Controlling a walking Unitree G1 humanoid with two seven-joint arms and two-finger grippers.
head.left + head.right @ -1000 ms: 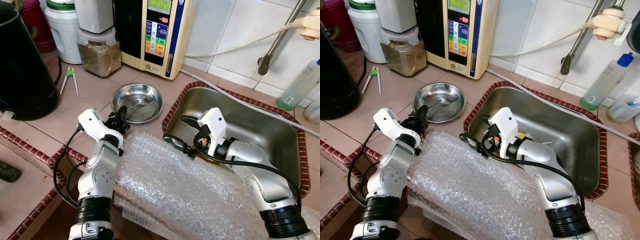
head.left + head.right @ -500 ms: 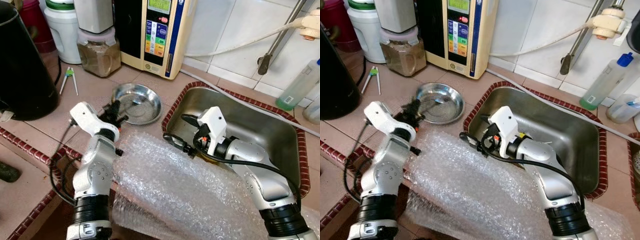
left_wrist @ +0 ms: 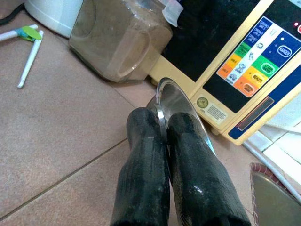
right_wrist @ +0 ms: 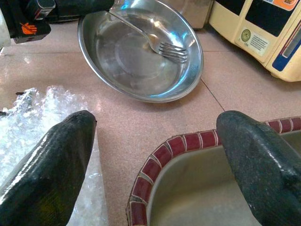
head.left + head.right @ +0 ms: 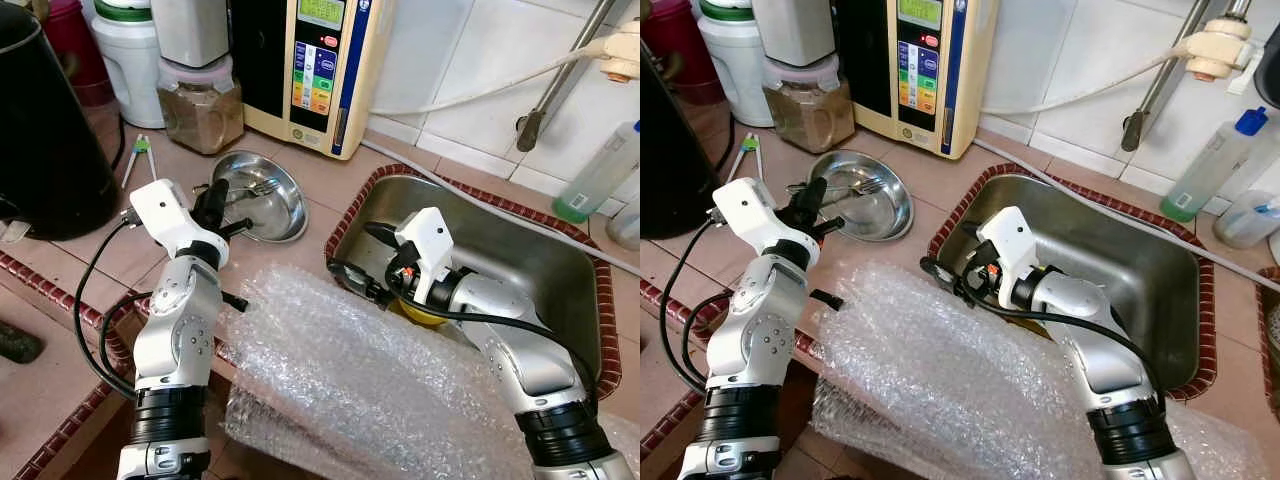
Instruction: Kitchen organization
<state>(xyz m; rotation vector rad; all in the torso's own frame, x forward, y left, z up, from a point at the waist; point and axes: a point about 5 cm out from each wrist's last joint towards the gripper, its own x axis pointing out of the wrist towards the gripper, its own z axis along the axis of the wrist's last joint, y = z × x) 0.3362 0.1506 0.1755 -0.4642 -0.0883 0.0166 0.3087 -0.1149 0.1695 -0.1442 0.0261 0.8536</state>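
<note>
A steel bowl (image 5: 268,205) with a fork (image 5: 262,187) in it sits tilted on the tiled counter left of the sink. My left gripper (image 5: 215,206) is shut on the bowl's near-left rim; the left wrist view shows both fingers (image 3: 146,155) pinching the thin rim (image 3: 176,101). My right gripper (image 5: 362,252) hangs open over the sink's near-left corner, apart from the bowl (image 4: 136,61) and fork (image 4: 162,46). Its wrist view shows the two fingers (image 4: 51,165) spread wide with nothing between them.
A sheet of bubble wrap (image 5: 380,380) covers the counter's front edge between my arms. The steel sink (image 5: 520,250) lies on the right, a yellow thing (image 5: 418,312) under my right arm. Behind stand a black kettle (image 5: 45,130), a powder jar (image 5: 200,105), a water machine (image 5: 315,70) and white tongs (image 5: 138,155).
My left gripper closed on the bowl's rim, then drew it left and back, tipping it up. The right arm has stayed where it was.
</note>
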